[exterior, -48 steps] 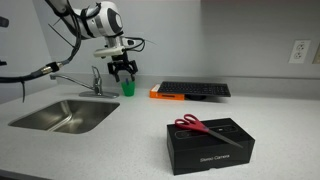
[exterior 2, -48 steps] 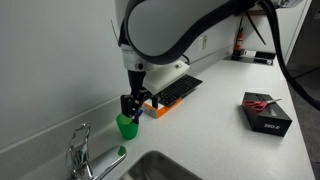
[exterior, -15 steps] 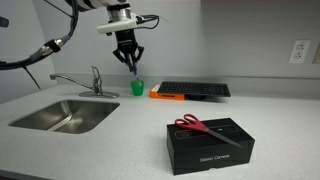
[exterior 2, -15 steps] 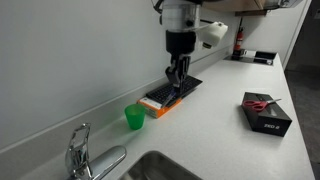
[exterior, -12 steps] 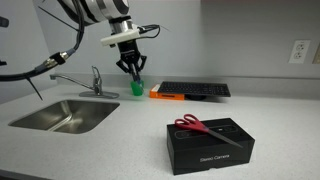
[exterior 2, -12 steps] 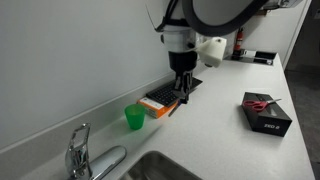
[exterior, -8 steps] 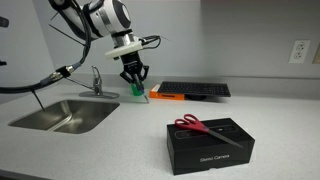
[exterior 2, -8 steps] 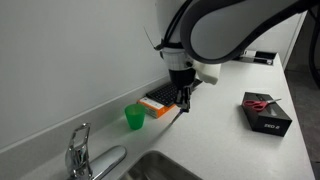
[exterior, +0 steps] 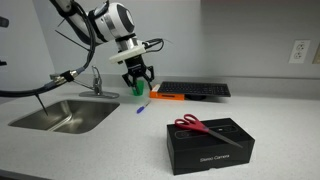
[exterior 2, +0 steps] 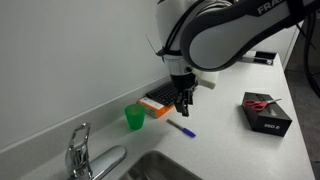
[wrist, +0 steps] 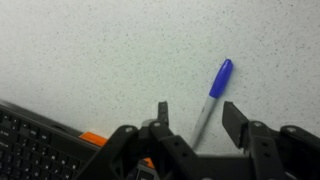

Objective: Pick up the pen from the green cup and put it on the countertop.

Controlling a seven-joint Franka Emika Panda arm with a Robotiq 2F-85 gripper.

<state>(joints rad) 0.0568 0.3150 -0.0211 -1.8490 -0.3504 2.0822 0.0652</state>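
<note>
The blue pen (wrist: 212, 97) lies flat on the pale countertop (wrist: 110, 50), free of my fingers; it shows in both exterior views (exterior: 143, 105) (exterior 2: 181, 128). My gripper (wrist: 197, 118) is open and hovers just above the pen, with the pen's lower end between the fingers; it also shows in both exterior views (exterior: 139, 79) (exterior 2: 182, 105). The green cup (exterior 2: 133, 117) stands by the back wall, a little apart from the gripper; in an exterior view it shows partly behind the gripper (exterior: 137, 88).
A black keyboard resting on an orange box (exterior: 192, 91) (exterior 2: 168, 95) lies by the wall next to the gripper. A black box with red-handled scissors on top (exterior: 208, 142) (exterior 2: 266, 111) stands on the counter. A steel sink (exterior: 65, 115) and faucet (exterior 2: 82, 150) are nearby.
The gripper carried the pen from above the cup down toward the countertop, then opened. The pen now lies on the counter below the open fingers.
</note>
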